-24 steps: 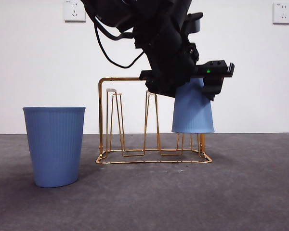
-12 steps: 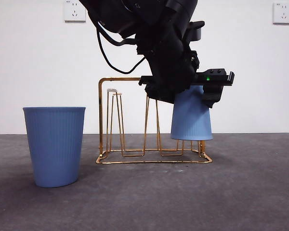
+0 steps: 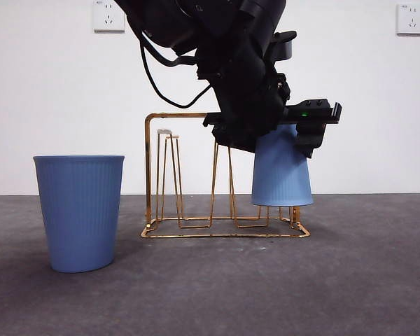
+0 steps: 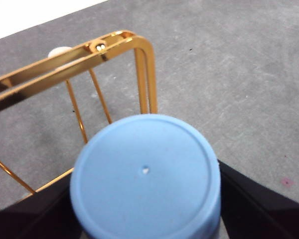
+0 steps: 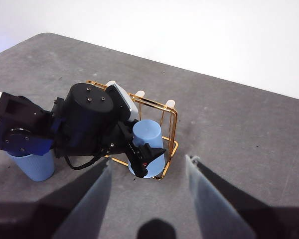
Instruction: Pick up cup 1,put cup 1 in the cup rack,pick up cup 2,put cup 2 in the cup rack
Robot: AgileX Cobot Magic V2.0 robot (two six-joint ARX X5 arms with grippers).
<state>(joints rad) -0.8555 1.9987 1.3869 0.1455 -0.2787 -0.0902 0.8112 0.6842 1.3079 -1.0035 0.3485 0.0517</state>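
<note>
Left tool (image 3: 280, 129) grips an upturned blue cup (image 3: 281, 171) over the gold cup rack (image 3: 150, 168), not released; second cup (image 3: 79, 210) waits left; right tool (image 5: 148, 196) open.

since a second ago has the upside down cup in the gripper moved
Yes. The inverted cup held by the left gripper has sunk lower over the cup rack, its rim nearer the base frame.
</note>
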